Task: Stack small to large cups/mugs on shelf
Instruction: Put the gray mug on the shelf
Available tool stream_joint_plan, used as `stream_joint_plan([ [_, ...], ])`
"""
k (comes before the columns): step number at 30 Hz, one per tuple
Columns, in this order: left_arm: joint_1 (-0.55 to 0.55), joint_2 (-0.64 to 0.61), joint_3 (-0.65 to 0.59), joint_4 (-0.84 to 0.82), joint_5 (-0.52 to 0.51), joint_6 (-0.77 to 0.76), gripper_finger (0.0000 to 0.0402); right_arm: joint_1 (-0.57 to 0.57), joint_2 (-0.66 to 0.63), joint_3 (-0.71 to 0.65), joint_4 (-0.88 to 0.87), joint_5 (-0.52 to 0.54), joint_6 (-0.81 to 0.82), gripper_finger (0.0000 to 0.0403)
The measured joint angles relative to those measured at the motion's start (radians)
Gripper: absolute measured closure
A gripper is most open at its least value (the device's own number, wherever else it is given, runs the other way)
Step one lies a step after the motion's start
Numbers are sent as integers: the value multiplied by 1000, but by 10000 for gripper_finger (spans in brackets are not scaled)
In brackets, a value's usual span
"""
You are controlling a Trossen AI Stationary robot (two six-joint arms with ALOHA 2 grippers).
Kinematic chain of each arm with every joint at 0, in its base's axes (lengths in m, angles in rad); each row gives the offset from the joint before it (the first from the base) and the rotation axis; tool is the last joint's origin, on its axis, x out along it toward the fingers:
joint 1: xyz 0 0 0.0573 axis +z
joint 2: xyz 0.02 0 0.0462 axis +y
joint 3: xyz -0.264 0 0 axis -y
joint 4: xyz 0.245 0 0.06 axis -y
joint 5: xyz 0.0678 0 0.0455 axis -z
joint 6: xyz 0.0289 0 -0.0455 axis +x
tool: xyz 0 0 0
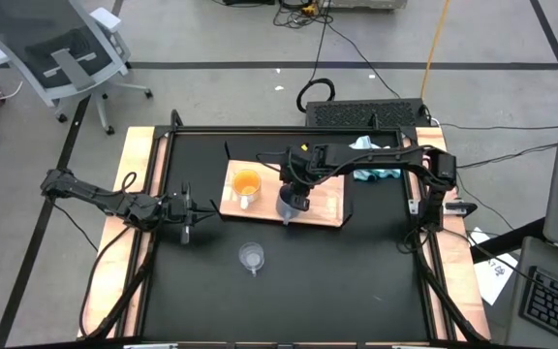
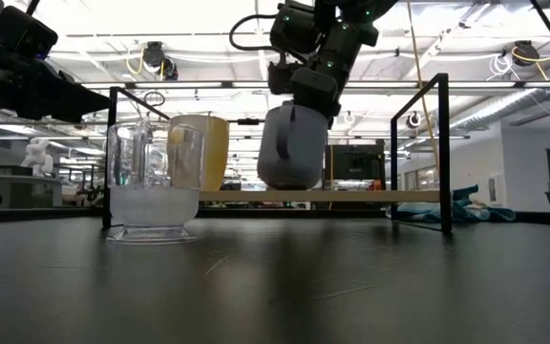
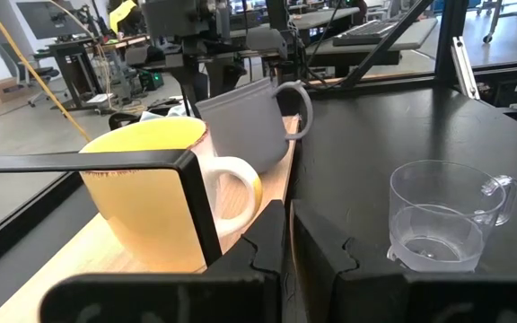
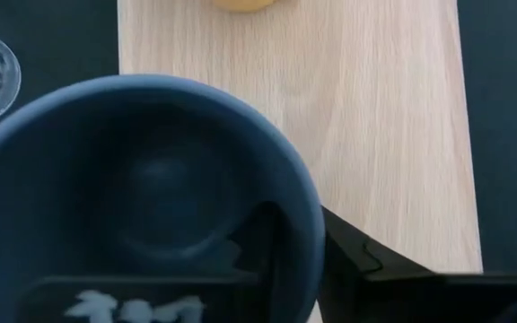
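Note:
The orange mug with its white handle stands upright on the left part of the light-wood shelf. Just right of it, the blue-grey mug hangs tilted over the shelf, with my right gripper shut on it. The clear glass cup stands on its base on the black table, in front of the shelf. My left gripper waits shut at the table's left, level, pointing toward the mugs. My right gripper has the blue-grey mug by its rim, one finger inside the mug and the other outside its wall. The fingers come slanting down from the table's far right. The mug is tilted, its base just above the shelf; whether it touches, I cannot tell.
A light-blue cloth lies at the far right of the table, behind the shelf. A black frame with upright posts runs around the table. Bare wood shows on the shelf's right part, and black tabletop lies in front of the glass cup.

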Motion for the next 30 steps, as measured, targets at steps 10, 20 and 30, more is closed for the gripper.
stream_joint_plan([
  [10,0,0,0,0,1,0,376,18,0,0,13,12,6,338],
  [20,0,0,0,0,2,-2,376,43,-1,0,38,56,-9,337],
  [30,0,0,0,0,2,-5,376,46,-2,0,51,54,-10,284],
])
